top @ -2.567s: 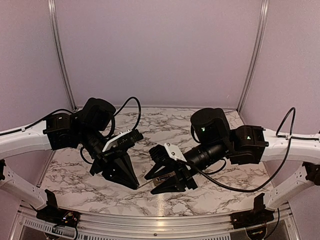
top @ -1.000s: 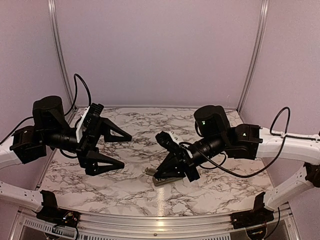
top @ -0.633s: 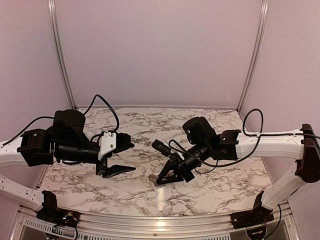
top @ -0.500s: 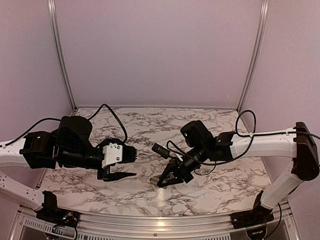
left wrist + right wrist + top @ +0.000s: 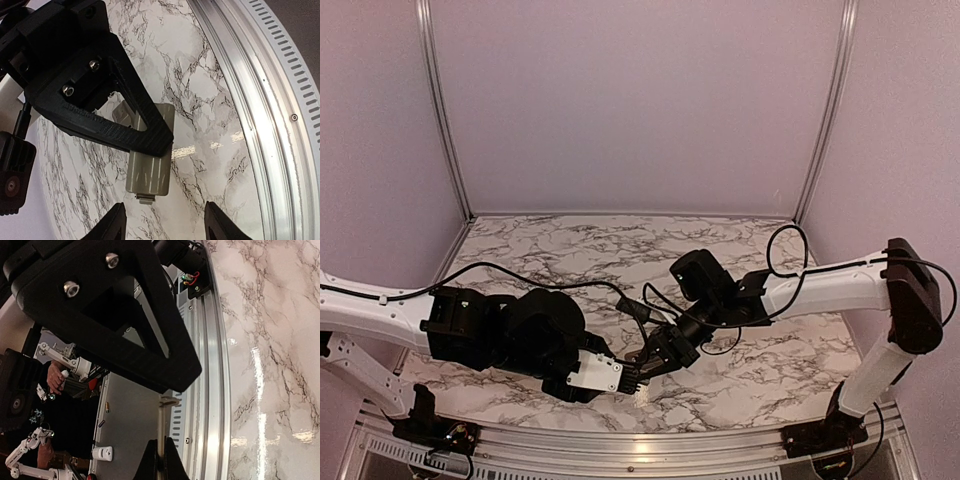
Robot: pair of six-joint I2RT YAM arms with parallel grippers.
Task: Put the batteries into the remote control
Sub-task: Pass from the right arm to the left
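A thin tan-grey plate (image 5: 150, 172) with ridges and a small tab at one end is pinched by my right gripper (image 5: 157, 142), which is shut on it well above the marble. Edge-on in the right wrist view, the plate (image 5: 160, 430) sticks out from the shut right gripper (image 5: 161, 460). My left gripper (image 5: 166, 222) stands open right in front of the tab end, with nothing between its fingers. From above, the left gripper (image 5: 631, 374) and right gripper (image 5: 652, 357) meet tip to tip near the table's front edge. No remote control or batteries lie on the table.
The marble table (image 5: 620, 250) ends in an aluminium rail (image 5: 260, 100) close beside both grippers. Beyond the rail, on a grey surface, lie a small white device (image 5: 102, 453) and two tiny cylinders (image 5: 106, 406). Purple walls enclose the back and sides.
My left arm has swung from the left side in to the front centre and its jaws, shut at first, are now partly open. The right arm has come down, now shut on the plate.
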